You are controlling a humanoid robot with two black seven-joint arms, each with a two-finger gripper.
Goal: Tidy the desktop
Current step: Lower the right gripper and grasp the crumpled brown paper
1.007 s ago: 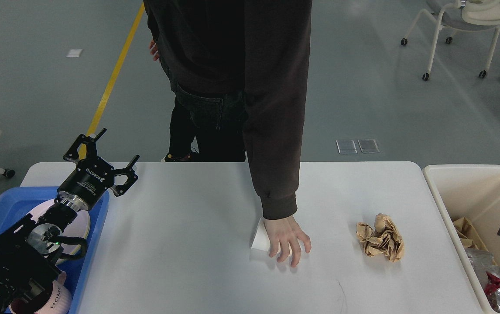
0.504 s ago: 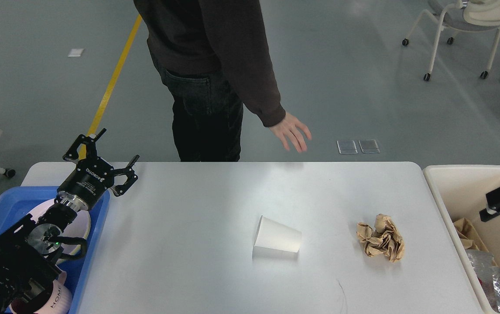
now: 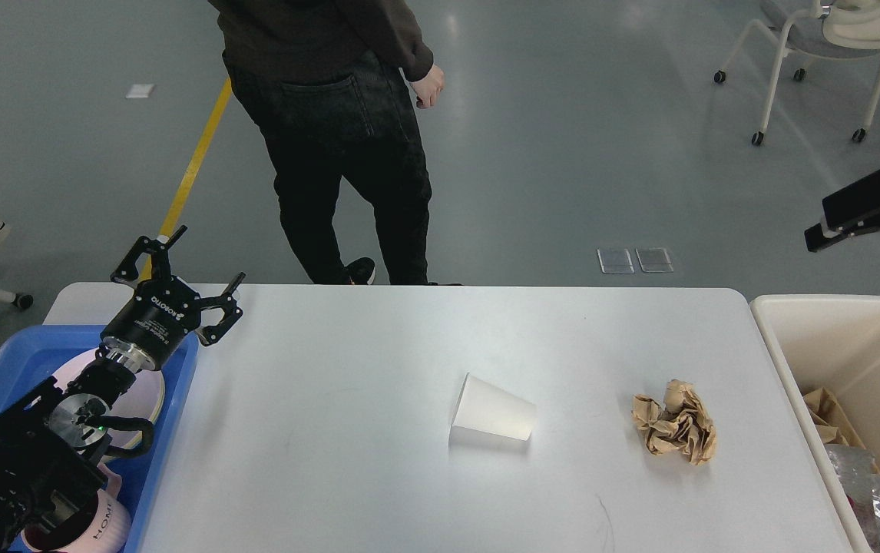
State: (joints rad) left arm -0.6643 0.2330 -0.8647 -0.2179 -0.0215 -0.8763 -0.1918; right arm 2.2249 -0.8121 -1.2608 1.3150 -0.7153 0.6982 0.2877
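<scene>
Risen above the bin, right gripper (image 3: pixel 820 234) unreadable; left gripper (image 3: pixel 179 265) spread wide over desktop (image 3: pixel 348 399).

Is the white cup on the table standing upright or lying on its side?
On its side. The cup lies on the desktop, its wide mouth facing left and its narrow base pointing right.

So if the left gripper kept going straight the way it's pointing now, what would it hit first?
Nothing on the desktop, as far as this view shows. The left gripper is open and points up and away, past the far left corner toward the floor and its yellow line. Depth is hard to judge here.
</scene>
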